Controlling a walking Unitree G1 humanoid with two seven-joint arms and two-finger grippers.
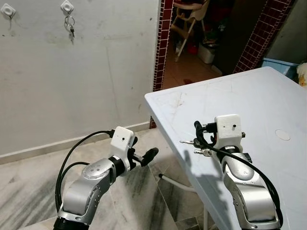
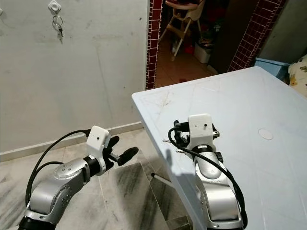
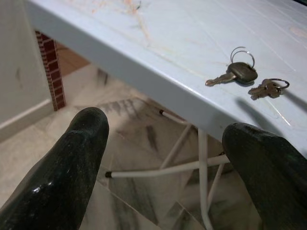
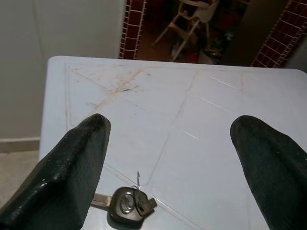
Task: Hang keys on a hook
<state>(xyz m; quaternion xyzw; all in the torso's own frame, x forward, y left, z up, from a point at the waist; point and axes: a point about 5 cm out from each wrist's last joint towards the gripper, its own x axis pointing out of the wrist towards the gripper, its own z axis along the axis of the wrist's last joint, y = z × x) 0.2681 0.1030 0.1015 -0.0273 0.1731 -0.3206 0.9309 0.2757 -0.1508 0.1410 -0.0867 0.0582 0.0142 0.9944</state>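
Silver and bent at the elbow, my two arms reach forward at the near edge of the scene. My left gripper (image 1: pixel 144 157) hangs over the marbled floor (image 1: pixel 33 182), beside the table's edge and just above the level of its top; its fingers (image 3: pixel 72 163) stand wide apart and hold nothing. My right gripper (image 1: pixel 204 134) is raised over the near corner of the pale blue table (image 1: pixel 268 105), forearm angled up from below the edge. Its fingers (image 4: pixel 72 167) are also spread wide and empty.

Just under the right gripper, two sets of keys lie flat on the tabletop near the edge. The black-headed key (image 3: pixel 237 73) carries a wire ring; the small brass keys (image 3: pixel 266 88) lie just beside it, apart from it. Neither gripper touches them. I cannot read any marking on the key heads.

Farther off, on the stained white wall (image 1: pixel 96 72), two white hooks are mounted high. The left hook (image 1: pixel 8 10) is bare. The right hook (image 1: pixel 67 6) carries a hanging key ring (image 1: pixel 70 24).

Beyond the wall's edge, a red-tiled doorway (image 1: pixel 160 43) opens onto a room with a high chair (image 1: pixel 189 19).
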